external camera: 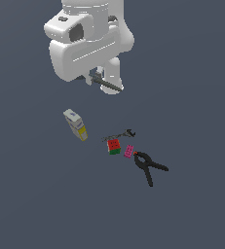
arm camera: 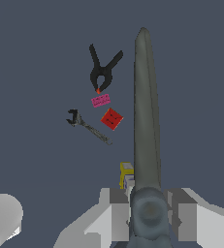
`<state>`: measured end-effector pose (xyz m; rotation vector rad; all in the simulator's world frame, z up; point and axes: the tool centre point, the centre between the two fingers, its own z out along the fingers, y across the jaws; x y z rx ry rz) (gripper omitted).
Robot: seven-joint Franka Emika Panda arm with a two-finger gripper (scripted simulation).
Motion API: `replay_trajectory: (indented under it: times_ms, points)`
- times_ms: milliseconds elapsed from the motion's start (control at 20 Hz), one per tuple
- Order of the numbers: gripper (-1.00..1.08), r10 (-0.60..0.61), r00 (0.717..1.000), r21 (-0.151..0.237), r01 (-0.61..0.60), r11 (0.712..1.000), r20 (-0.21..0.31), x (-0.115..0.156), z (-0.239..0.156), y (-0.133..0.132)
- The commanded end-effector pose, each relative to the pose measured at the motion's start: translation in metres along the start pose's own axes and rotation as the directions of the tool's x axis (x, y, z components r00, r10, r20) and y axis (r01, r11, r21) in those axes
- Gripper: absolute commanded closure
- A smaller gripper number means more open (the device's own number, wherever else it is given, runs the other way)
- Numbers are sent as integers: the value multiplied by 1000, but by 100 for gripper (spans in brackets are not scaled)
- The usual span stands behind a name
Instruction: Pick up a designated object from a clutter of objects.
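So the white Franka arm [external camera: 87,41] hangs high above the dark grey floor [external camera: 36,194], and the small scissors with thin dark grey blades [arm camera: 146,111] are up there with it, pinched in the gripper [arm camera: 150,208]. In the wrist view the blades stick straight out from between the two pale fingers [arm camera: 116,215], which are clamped against the pivot end. The handles aren't visible from either camera. In the exterior view you only get a thin dark sliver of the blades [external camera: 108,86] poking out under the wrist.

Everything else sits on the floor, well below. The grey-and-yellow box [external camera: 76,124] lies off on its own toward the exterior view's left. The dark wrench [external camera: 120,134] is just above the red-green cube [external camera: 114,146], practically touching it. The pink brick [external camera: 129,151] is just beside the cube on the exterior view's right, and the black spring clamp [external camera: 149,167] is next to the brick, its orange-tipped nose close to it and its handles splayed away.
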<state>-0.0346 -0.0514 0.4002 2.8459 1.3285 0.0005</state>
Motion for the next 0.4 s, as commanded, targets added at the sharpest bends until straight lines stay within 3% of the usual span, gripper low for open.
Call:
replay_trajectory:
  times_ms: [0, 350]
  points:
    - [108, 0, 1000, 1, 0, 1000, 0, 5, -10, -1]
    - [108, 0, 1000, 1, 0, 1000, 0, 10, -20, -1]
